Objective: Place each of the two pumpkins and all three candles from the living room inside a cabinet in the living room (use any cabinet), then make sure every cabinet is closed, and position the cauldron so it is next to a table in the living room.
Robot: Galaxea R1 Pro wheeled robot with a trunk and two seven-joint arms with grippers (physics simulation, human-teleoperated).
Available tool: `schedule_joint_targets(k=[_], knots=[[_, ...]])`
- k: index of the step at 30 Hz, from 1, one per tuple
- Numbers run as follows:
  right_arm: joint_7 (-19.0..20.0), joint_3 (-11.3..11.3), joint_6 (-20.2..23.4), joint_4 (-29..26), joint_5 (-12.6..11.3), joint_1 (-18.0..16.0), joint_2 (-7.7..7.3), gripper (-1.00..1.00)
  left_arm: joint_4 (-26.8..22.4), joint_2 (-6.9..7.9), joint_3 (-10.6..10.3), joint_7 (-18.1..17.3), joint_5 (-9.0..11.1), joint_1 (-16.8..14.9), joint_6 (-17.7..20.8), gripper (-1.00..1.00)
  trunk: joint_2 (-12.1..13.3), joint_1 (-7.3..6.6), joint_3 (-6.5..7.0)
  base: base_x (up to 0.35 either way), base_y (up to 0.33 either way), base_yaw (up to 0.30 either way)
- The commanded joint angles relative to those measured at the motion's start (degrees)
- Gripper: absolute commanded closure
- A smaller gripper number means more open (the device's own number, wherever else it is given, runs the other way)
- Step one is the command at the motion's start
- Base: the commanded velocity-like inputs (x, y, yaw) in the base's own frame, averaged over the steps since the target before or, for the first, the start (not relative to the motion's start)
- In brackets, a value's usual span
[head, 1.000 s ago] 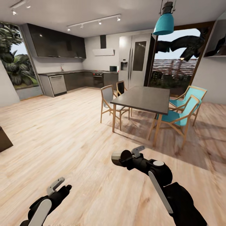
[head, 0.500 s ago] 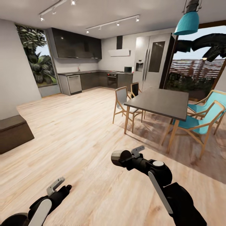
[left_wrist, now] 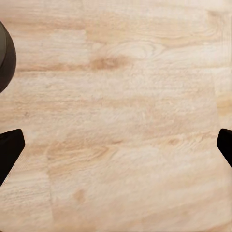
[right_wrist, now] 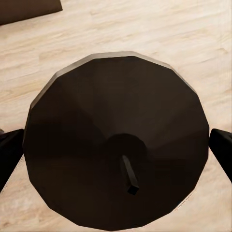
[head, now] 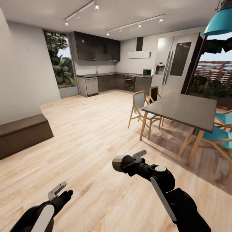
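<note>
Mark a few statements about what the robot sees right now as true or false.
1. The left fingers hold nothing. True: just wooden floor lies between them.
2. The right fingers carry a pumpkin. False: they flank what looks like a candle, a round body with a wick.
3. A low dark-brown cabinet stands by the wall on the robot's left. True.
4. The pendant lamp is red. False: it is teal.
</note>
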Motion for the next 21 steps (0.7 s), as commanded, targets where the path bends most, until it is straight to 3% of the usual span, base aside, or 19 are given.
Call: schedule_joint_targets(k=[1,10,21], knots=[[-0.16,0.03,0.27,-0.08,-0.47,-0.04,-0.04,1.00,-0.06,0.06,-0.10,0.50,0.50,-0.06,0.05,-1.00,0.38,-0.23,0.13,0.000,0.000,0.289],[-0.16,0.04,0.27,-0.08,-0.47,-0.04,-0.04,1.00,-0.09,0.13,0.28,0.36,0.77,-0.06,0.12,-1.00,3.99,-2.21,1.74,0.000,0.000,0.289],[-0.16,0.04,0.27,-0.08,-0.47,-0.04,-0.04,1.00,-0.06,0.19,0.27,0.30,0.57,-0.06,0.12,-1.00,3.99,-2.21,1.74,0.000,0.000,0.289]])
